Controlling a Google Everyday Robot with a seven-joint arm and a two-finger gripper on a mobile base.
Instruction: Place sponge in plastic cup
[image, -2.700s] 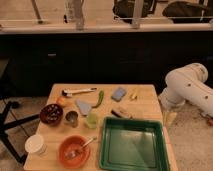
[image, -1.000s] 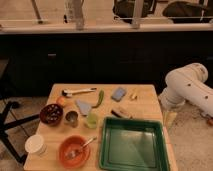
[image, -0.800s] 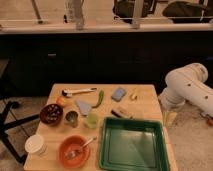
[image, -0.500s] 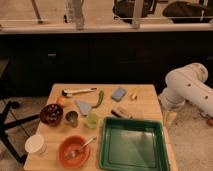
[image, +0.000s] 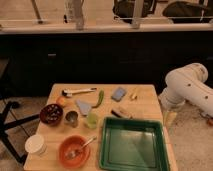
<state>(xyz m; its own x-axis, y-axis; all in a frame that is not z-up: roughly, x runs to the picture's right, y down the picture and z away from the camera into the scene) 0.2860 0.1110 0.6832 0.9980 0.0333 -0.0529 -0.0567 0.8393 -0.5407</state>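
Now sponge (image: 119, 93) axis diag, up-right; gripper (image: 170, 118) rt of table (image: 148, 100).

change: none was seen between the earlier pictures and now.
arm (image: 187, 87): kept its bent pose to the right of the table (image: 145, 100).
gripper (image: 170, 118): stayed hanging high, just off the table's right edge, apart from everything on it.
sponge (image: 119, 93): lay where it had lain, toward the far edge.
cup (image: 92, 120): stood unmoved, nearer the middle.
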